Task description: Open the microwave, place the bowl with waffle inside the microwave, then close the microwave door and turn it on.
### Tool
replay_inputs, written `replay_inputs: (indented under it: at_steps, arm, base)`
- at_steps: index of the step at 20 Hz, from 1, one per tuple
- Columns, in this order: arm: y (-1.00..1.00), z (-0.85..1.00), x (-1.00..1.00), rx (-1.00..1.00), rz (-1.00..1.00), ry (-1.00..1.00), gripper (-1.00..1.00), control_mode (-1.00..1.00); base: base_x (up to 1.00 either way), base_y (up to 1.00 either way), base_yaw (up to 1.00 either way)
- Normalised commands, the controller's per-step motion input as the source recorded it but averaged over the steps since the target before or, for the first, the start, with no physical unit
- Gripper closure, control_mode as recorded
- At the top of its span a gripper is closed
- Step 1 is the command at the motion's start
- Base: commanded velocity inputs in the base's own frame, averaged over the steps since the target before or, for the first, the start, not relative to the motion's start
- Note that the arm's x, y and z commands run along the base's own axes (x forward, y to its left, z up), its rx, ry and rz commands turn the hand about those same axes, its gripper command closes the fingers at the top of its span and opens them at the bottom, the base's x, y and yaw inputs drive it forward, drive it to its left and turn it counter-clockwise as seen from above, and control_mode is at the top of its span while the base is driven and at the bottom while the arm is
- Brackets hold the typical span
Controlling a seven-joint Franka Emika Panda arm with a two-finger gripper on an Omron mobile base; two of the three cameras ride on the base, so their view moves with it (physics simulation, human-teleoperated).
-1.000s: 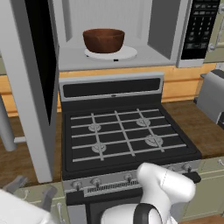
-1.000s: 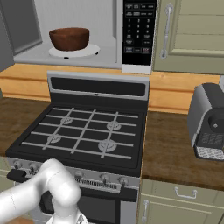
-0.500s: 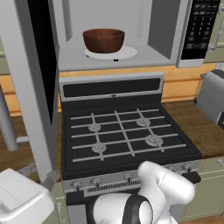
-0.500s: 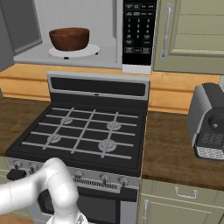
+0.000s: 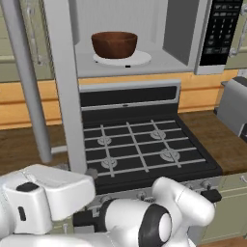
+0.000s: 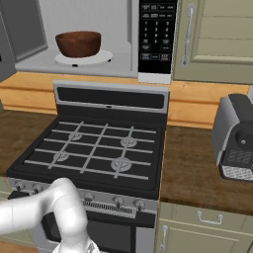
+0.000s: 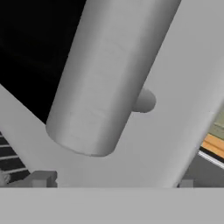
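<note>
The bowl (image 5: pixel 114 44) is sitting on the white turntable (image 5: pixel 140 59) inside the microwave (image 6: pixel 94 37), at about twelve o'clock above the stove (image 5: pixel 140 147), so the loading looks done. The waffle is too hidden to make out. The microwave door (image 5: pixel 60 91) is standing swung wide open at nine o'clock of the cavity, edge-on to the left base camera, its handle (image 5: pixel 26 82) running upright as a long grey bar. In the hand view that handle (image 7: pixel 109 70) is looming very close, slanting from twelve down toward seven o'clock, just ahead of the gripper (image 7: pixel 113 183). Whether the jaws are spread or closed I cannot tell. Judging from this, closing the door comes next.
</note>
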Motion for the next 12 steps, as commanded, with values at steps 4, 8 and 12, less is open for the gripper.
replay_inputs:
  at_steps: [4,8,12]
  arm:
    - [-0.71,-0.28,0.75,0.17,-0.08,-0.04,-1.00,-1.00]
    - [-0.08,-0.32,0.45,0.01,-0.13,-0.19,-1.00,-1.00]
    - [0.00,-0.49,0.58,-0.05,-0.09,-0.36,-1.00,-1.00]
  base:
    - [0.00,0.00,0.00]
    - [0.00,0.00,0.00]
    - [0.00,0.00,0.00]
